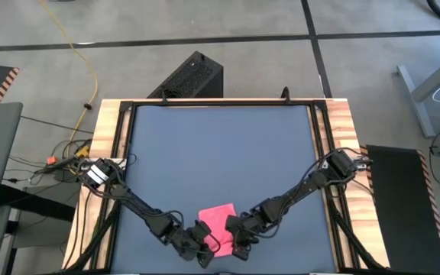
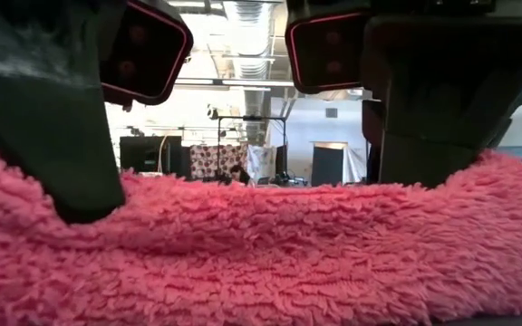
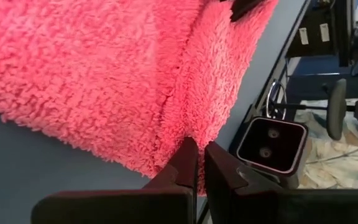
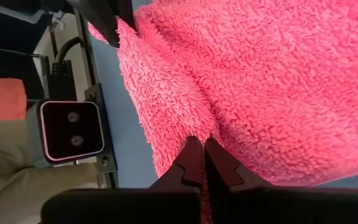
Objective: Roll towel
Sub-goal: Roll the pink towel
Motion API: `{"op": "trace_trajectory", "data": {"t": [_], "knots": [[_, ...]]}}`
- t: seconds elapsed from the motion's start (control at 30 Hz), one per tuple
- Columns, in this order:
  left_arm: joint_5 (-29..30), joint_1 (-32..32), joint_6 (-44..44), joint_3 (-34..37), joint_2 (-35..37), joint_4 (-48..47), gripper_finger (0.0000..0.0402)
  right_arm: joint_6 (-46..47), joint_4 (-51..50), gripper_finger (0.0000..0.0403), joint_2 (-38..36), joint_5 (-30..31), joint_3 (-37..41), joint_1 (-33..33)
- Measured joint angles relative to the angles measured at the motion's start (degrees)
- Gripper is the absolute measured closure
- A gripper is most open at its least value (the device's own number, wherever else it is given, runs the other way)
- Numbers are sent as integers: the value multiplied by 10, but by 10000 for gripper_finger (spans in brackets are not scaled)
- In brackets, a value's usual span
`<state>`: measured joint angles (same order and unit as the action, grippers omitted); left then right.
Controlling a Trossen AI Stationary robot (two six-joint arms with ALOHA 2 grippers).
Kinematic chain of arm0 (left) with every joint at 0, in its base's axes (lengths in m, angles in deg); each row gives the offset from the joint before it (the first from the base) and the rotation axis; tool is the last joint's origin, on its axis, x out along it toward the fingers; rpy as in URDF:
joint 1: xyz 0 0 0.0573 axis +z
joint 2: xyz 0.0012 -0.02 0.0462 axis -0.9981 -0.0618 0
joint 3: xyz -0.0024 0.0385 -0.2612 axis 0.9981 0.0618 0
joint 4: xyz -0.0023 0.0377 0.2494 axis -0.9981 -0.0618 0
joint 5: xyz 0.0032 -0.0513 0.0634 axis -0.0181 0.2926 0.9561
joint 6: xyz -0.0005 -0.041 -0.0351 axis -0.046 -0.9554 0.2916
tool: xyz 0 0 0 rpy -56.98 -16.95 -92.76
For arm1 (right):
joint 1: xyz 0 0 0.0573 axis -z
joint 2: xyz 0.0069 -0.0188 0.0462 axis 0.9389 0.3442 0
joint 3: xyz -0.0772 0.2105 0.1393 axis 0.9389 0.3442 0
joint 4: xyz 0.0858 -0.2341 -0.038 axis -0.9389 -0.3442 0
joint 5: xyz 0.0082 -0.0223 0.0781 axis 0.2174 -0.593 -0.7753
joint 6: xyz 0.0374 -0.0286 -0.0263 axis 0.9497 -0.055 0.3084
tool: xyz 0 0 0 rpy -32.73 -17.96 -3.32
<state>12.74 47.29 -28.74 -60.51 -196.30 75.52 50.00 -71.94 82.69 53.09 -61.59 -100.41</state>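
Observation:
The bright pink towel [image 1: 218, 218] lies on the dark grey mat [image 1: 220, 145] close to the table's near edge. It fills the lower part of the low view [image 2: 261, 263]. My left gripper [image 1: 207, 246] is shut on the towel's near edge at its left end. My right gripper [image 1: 239, 244] is shut on the same edge at its right end. In the low view the left gripper [image 2: 84, 195] and the right gripper [image 2: 424, 167] come down into the towel from above. Between them the edge stands up as a fuzzy ridge. My left gripper [image 3: 197, 163] pinches the towel's near edge [image 3: 188, 132] between its two fingers, near the left end. The fingers slant down from the far side. The pinched edge is raised into a ridge and the rest lies on the mat; I cannot tell whether it holds one layer or several. My right gripper [image 4: 202, 155] pinches the towel's near edge [image 4: 199, 127] between its two fingers, near the right end. The fingers slant down from the far side. The edge is drawn up at the fingers and sags slightly toward the other gripper, and the rest lies on the mat.
The low camera's box [image 3: 271, 144] stands at the table's near edge just in front of both grippers, and also shows in the right wrist view [image 4: 72, 130]. Bare mat stretches from the towel to the far edge. A black box [image 1: 193, 76] stands beyond the table's far edge.

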Motion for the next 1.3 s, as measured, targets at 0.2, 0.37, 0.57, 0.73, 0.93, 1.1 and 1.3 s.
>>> {"op": "trace_trajectory", "data": {"t": [0.2,0.37,0.57,0.73,0.93,1.1,1.3], "knots": [[-9,2,-17,-1,0,-20,401,-11,-1,384,0,1,0,0],[-12,7,-36,-1,0,-35,401,-21,-7,384,0,18,0,0],[-19,13,-47,-1,0,-49,401,-26,-7,371,1,36,1,0],[-26,14,-40,0,0,-53,401,-22,-13,341,1,38,3,0],[-36,14,-35,0,0,-56,401,-22,-19,295,1,48,2,-1],[-39,13,-35,0,0,-59,401,-37,-20,262,-13,91,4,-5],[-45,13,-31,0,1,-61,401,-88,-37,255,-66,192,4,-14]]}}
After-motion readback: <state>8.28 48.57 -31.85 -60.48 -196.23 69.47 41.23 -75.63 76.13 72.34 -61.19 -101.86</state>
